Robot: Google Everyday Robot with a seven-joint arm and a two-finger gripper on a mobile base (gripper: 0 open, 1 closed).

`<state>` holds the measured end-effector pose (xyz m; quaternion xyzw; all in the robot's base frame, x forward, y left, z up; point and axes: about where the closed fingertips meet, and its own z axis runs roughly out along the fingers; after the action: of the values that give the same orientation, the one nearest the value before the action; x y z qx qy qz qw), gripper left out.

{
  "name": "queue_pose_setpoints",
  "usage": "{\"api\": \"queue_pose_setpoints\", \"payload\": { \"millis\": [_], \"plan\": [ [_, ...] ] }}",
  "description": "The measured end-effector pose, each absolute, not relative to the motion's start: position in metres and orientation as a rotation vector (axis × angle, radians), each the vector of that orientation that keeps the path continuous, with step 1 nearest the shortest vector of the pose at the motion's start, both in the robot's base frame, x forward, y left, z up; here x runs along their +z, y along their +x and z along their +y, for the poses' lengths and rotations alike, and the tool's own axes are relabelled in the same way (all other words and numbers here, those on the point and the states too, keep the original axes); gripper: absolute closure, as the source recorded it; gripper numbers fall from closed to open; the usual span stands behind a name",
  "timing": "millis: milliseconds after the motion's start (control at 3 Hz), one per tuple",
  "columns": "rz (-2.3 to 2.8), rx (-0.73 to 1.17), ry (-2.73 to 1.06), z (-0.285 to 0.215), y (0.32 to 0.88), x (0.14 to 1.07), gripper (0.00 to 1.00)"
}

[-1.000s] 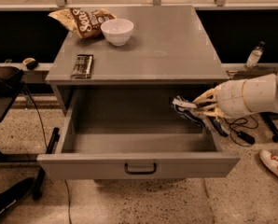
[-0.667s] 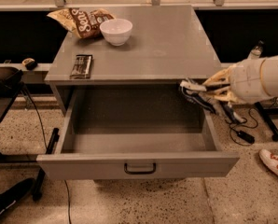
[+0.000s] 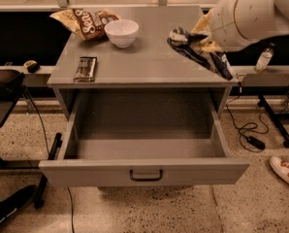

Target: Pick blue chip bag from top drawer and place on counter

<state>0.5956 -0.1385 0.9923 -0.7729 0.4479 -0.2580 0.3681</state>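
The blue chip bag (image 3: 199,51) hangs crumpled from my gripper (image 3: 205,37), which is shut on it above the right part of the counter (image 3: 149,57). The bag's lower end reaches past the counter's right edge. My white arm (image 3: 246,13) comes in from the upper right. The top drawer (image 3: 86,173) stands pulled fully open below the counter, and its inside is bare. Its dark handle (image 3: 146,175) sits at the centre of the front panel.
On the counter lie a tan-and-brown chip bag (image 3: 84,21) at the back left, a white bowl (image 3: 121,32) beside it, and a flat dark bar (image 3: 85,68) near the left front. A bottle (image 3: 264,58), cables (image 3: 246,130) and a shoe (image 3: 285,171) are at the right.
My gripper has risen from beside the drawer's right wall, carrying the blue chip bag up and leftward over the counter's right part.
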Motion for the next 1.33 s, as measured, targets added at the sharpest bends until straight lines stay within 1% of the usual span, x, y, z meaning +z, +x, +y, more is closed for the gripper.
{"api": "queue_pose_setpoints", "payload": {
  "millis": [333,667,1000,1333],
  "plan": [
    [1.071,-0.699,-2.024,-0.095,0.643,1.0,1.0],
    [1.051,-0.646,-2.083,-0.06,0.696,0.971,0.82],
    [1.038,-0.627,-2.09,-0.047,0.703,0.967,0.58],
    [1.041,-0.629,-2.091,-0.049,0.701,0.966,0.35]
  ]
}}
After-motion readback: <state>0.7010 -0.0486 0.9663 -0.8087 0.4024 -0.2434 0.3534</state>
